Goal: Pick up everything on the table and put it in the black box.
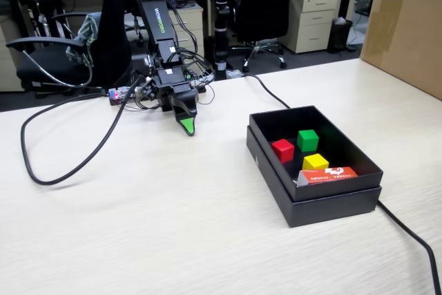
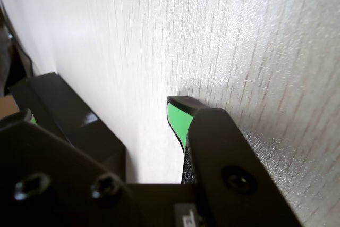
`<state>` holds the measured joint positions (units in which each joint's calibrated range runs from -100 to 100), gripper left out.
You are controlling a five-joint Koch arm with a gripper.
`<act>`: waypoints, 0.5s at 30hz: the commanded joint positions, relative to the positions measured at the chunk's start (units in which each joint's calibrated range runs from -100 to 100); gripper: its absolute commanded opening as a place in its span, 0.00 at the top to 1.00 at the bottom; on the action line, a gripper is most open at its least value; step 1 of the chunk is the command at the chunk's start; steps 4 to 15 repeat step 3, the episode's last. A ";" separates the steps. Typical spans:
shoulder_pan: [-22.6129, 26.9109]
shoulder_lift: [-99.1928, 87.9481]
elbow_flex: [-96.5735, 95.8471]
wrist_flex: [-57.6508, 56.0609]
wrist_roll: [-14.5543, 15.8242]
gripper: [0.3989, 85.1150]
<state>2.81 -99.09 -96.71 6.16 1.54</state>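
Gripper (image 1: 186, 126) hangs low over bare table (image 1: 138, 226), empty; spread or pressed together, I can't tell. Blocks sit boxed (image 1: 311, 202); only a snagged cable (image 1: 76, 164) worries me.

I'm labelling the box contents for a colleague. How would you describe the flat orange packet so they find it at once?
Find the black box right of the arm in the fixed view. The orange packet leans against its near wall, beside the yellow cube. It alone is long, flat and printed.
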 commanded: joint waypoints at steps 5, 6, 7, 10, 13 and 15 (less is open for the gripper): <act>0.00 0.36 -0.84 -2.40 -0.10 0.43; 0.00 0.36 -0.84 -2.40 -0.10 0.43; 0.00 0.36 -0.84 -2.40 -0.10 0.43; 0.00 0.36 -0.84 -2.40 -0.10 0.43; 0.00 0.36 -0.84 -2.40 -0.10 0.43; 0.00 0.36 -0.84 -2.40 -0.10 0.43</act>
